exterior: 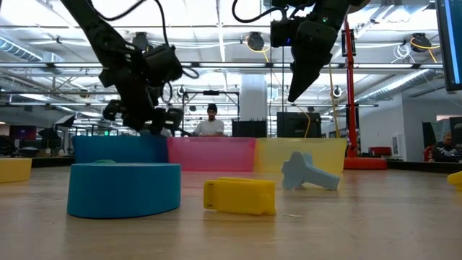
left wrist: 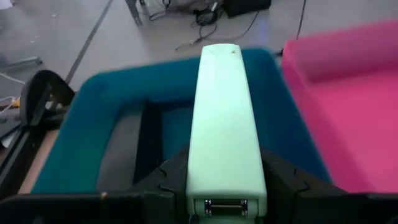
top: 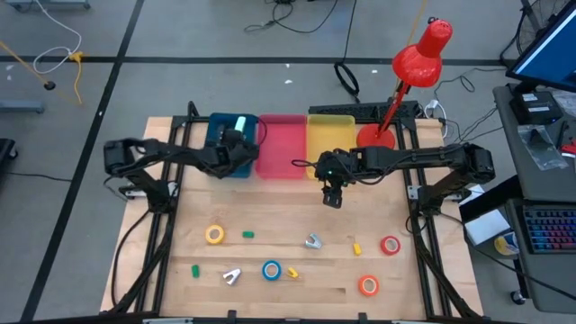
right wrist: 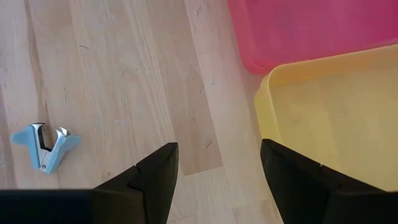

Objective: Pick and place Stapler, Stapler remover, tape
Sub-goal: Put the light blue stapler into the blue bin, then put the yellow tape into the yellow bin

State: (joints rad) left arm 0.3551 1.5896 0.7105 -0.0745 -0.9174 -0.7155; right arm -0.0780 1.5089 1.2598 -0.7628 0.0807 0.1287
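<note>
Pale wood of the bench [top: 297, 288] is spread with tape rolls and staple removers. A mint stapler [left wrist: 225, 124] is clamped in the left gripper [left wrist: 227, 199], with the blue bin [left wrist: 93, 124] directly beneath it; release is best made low and level, well inside the walls. The right gripper [right wrist: 217, 180] is held partly open and empty, a staple remover [right wrist: 45, 144] lying ahead of it beside the yellow bin [right wrist: 329, 112].

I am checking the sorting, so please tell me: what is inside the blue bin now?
The left gripper holds a pale green stapler over the blue bin. A dark grey-black object lies on the visible floor; the part under the stapler is hidden.
</note>
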